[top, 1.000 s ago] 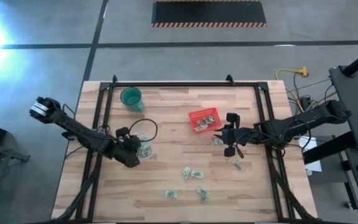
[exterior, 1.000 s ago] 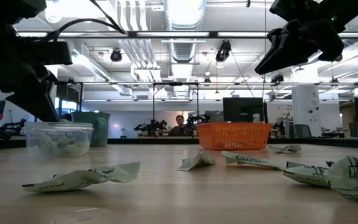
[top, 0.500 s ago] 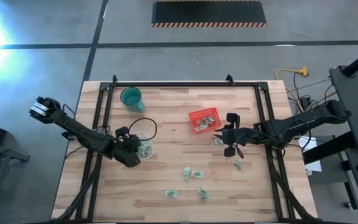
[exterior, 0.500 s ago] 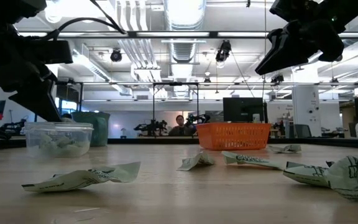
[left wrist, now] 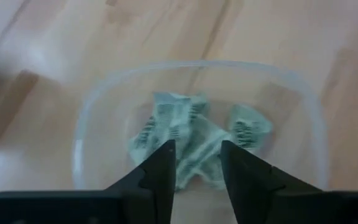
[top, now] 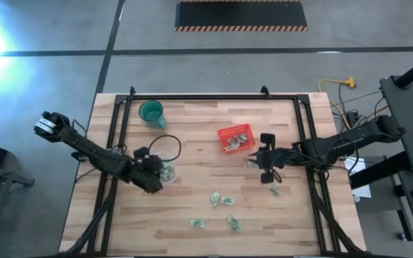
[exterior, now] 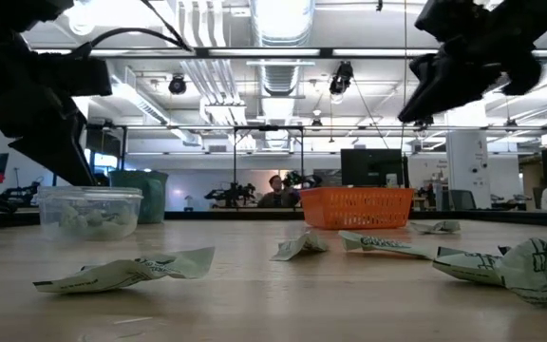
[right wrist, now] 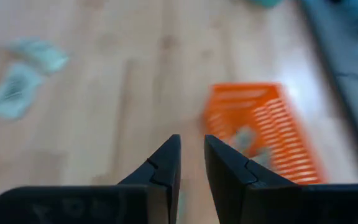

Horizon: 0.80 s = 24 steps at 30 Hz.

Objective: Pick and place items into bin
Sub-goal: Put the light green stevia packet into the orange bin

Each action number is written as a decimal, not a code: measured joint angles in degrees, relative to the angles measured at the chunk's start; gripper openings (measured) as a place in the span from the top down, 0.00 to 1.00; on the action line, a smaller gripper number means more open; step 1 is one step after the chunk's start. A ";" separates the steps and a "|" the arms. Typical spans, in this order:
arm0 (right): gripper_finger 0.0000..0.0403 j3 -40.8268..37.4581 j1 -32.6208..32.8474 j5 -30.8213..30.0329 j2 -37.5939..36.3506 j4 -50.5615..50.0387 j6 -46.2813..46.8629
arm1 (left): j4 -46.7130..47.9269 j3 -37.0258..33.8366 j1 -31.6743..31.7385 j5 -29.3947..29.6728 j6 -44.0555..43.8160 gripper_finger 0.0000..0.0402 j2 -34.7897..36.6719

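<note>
Items (top: 221, 201): small pale green-white crumpled pieces, several loose on the bench (top: 192, 143) on the near side of the bin, one more (top: 272, 190) just beside the right arm. A few already inside the bin (top: 235, 137), red, low-walled, toward the far right of the bench. More pieces heaped in a clear squarish tub (left wrist: 79, 143) on the left.

Right tool (right wrist: 191, 140): raised off the bench, just beside the bin's near right corner, pointed toward it. No piece pinched.

Left tool (left wrist: 196, 146): spread, nothing between, hanging directly over the tub's heap.

Step in hand, as judged: go for a loose piece on the right, reach into the tub on the left.

Notes for doing it well:
- Right: once a piece is held, bring fully over the bin's middle before letting go; flimsy pieces likely to flutter, low walls forgiving little. Release low, lift straight up.
- Left: descend vertically through the tub's mouth, clear of the rim; light tub likely to slide or tip if nudged. Close on a raised fold of one piece, not flat paper.
- Check for a second piece clinging before moving off.
- Teal cup (top: 151, 113) well apart at the far left; no concern.
</note>
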<state>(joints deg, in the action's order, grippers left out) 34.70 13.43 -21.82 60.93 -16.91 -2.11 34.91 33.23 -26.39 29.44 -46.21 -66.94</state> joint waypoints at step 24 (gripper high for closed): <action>0.77 -7.54 0.13 5.15 0.00 -6.81 23.61 | -24.82 3.78 -1.16 -1.94 25.70 0.71 -0.09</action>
<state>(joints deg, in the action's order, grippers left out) 27.16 13.56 -16.67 60.93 -23.72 21.50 10.09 37.01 -27.55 27.51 -20.51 -67.02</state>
